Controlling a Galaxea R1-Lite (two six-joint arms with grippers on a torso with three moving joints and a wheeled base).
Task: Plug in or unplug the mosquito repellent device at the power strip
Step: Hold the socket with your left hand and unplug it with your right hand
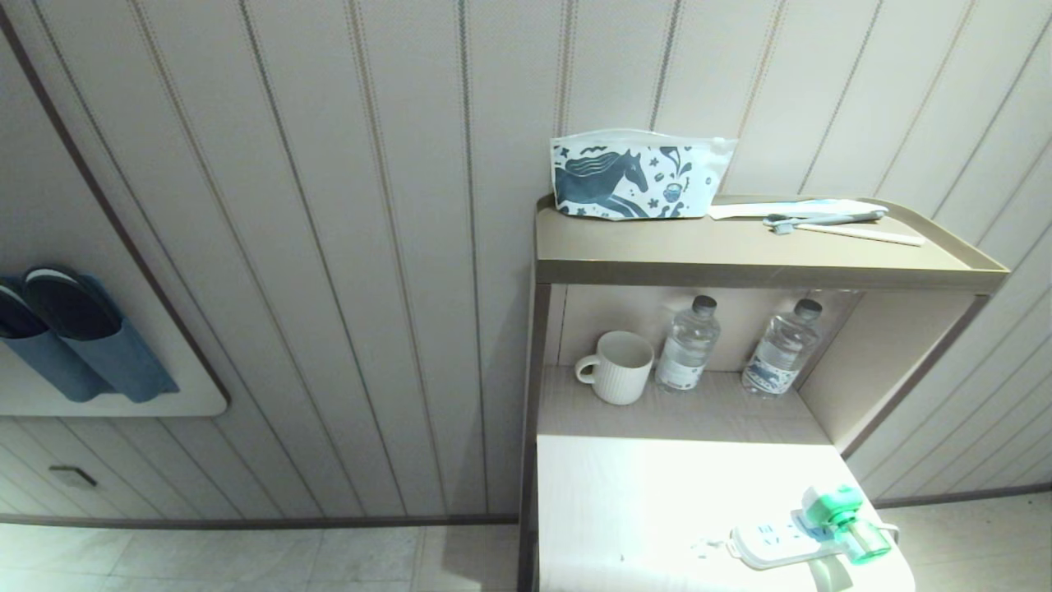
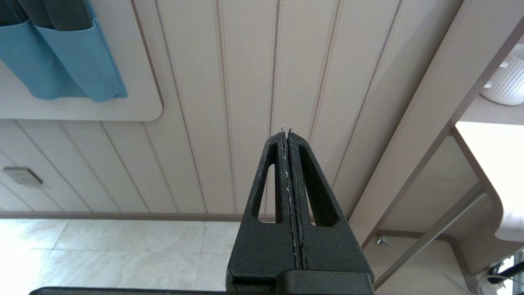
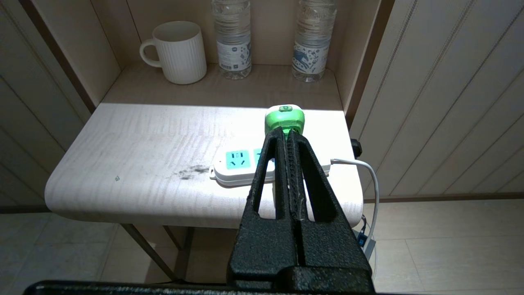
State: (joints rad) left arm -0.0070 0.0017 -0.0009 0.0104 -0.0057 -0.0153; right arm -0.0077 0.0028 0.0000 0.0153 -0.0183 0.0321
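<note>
- The wall (image 1: 345, 247) is pale beige panelling with thin vertical grooves, and a dark skirting strip (image 1: 246, 520) runs along its foot.
- The floor (image 1: 205, 559) is light marbled tile, glossy where the light falls.
- A rounded white wall board (image 1: 107, 407) carries blue fabric pockets (image 1: 99, 362) with dark slippers (image 1: 70, 300) tucked in.
- Low on the wall beneath that board sits a small wall socket plate (image 1: 72, 475).
- A taupe shelving unit (image 1: 740, 263) stands against the wall; its top is a rimmed tray shelf.
- Below it a wood-grain shelf (image 1: 682, 411) is recessed in shade.
- A pale rounded tabletop (image 1: 641, 501) juts forward, brightly lit from above.
</note>
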